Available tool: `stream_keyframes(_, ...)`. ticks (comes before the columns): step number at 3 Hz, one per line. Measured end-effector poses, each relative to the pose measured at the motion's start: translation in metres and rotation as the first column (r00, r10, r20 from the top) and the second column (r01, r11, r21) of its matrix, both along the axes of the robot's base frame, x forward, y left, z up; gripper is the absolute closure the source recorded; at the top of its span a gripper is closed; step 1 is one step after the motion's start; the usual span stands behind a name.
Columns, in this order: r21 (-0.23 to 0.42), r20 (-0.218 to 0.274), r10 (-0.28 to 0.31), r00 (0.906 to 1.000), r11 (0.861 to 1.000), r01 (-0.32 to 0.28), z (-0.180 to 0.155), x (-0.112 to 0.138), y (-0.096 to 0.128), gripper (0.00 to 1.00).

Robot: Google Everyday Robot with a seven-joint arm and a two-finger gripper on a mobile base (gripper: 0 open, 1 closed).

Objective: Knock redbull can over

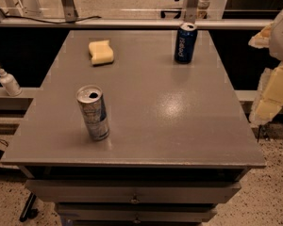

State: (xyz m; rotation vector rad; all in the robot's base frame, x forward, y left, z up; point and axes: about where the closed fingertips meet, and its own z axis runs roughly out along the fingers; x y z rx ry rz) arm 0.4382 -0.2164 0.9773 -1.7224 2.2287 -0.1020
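Silver redbull can (93, 112) upright, Pepsi can (185, 42) beyond; end effector (272, 92) rt edge.

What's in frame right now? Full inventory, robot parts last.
redbull can: 1, silver with blue panels, upright on the table's front left
dark blue can: 1, dark blue with white lettering, upright at the table's far right
sponge: 1, yellow, lying at the table's far left
pump bottle: 1, white, on the ledge left of the table
table: 1, grey, centre of view, drawers under its front edge
claw: 1, pale cream, at the right edge of view beyond the table's right side, apart from both cans
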Motion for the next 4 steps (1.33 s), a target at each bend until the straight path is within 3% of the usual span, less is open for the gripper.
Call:
stream_keyframes(1, 0.002, 0.003, 0.001, 1.0, 1.0, -0.001, 0.0, 0.0, 0.0, 0.0)
stream_keyframes(2, 0.084, -0.016, 0.018, 0.9997, 0.996, -0.016, -0.01, 0.0, 0.011, 0.0)
stream_keyframes(3, 0.222, -0.014, 0.057, 0.9983, 0.974, -0.053, -0.028, -0.001, 0.041, 0.0)
stream_keyframes(4, 0.369, 0.004, 0.087, 0.9962, 0.926, -0.083, -0.046, 0.003, 0.08, 0.0)
